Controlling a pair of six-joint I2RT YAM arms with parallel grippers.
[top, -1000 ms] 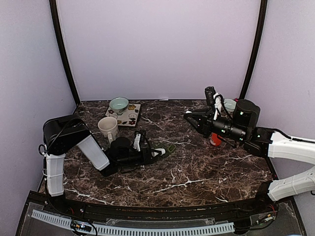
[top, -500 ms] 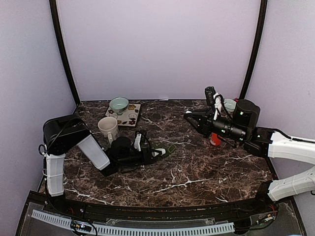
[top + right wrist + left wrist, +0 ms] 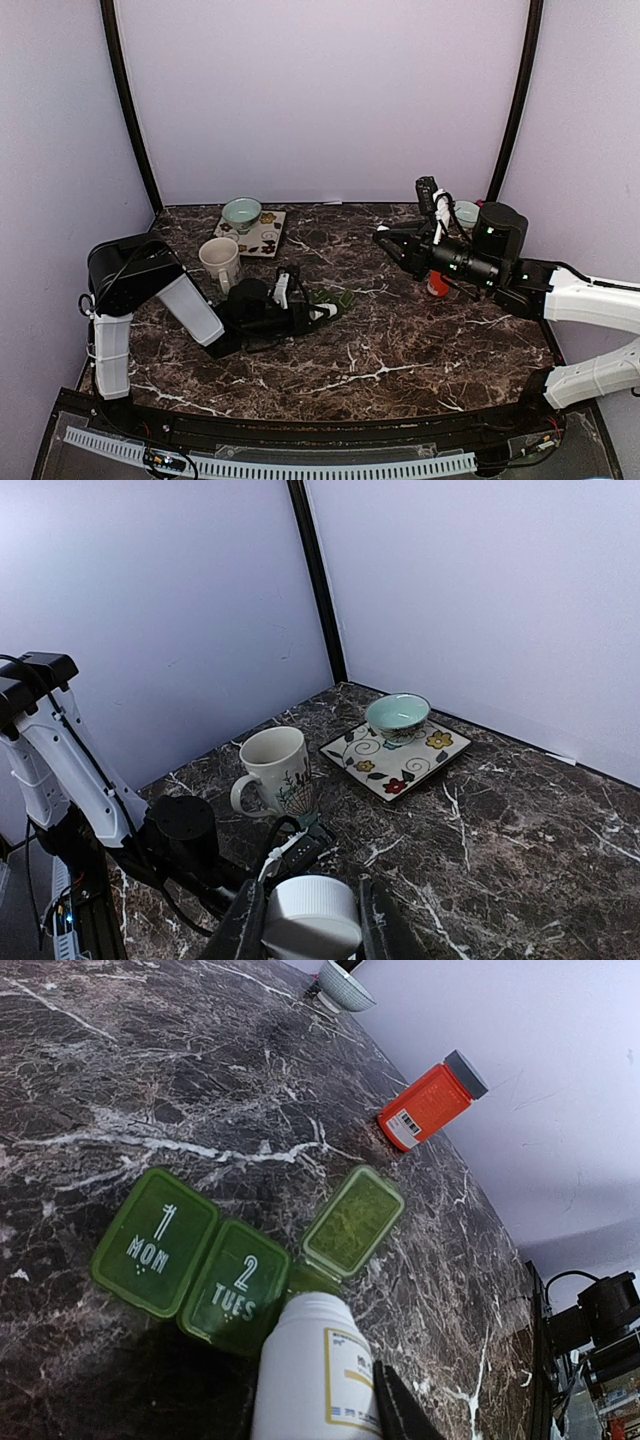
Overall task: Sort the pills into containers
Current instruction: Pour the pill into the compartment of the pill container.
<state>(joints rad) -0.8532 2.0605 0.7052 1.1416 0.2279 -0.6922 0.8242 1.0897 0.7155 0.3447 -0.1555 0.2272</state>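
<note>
The dark marble table (image 3: 400, 350) carries a green pill organizer (image 3: 160, 1240) centre-left, an orange bottle (image 3: 430, 1100) right, and a mug (image 3: 219, 262) and plate (image 3: 262, 240) far left.

glossy marble table (image 3: 400, 350), translucent plastic pill organizer (image 3: 160, 1240).

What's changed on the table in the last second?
The left gripper, shut on the white pill bottle, shifted slightly, baring a little more of the green weekly pill organiser. Nothing was grasped or released. The right gripper, shut on a white ribbed lid, the orange bottle and the cream mug stayed put.
</note>
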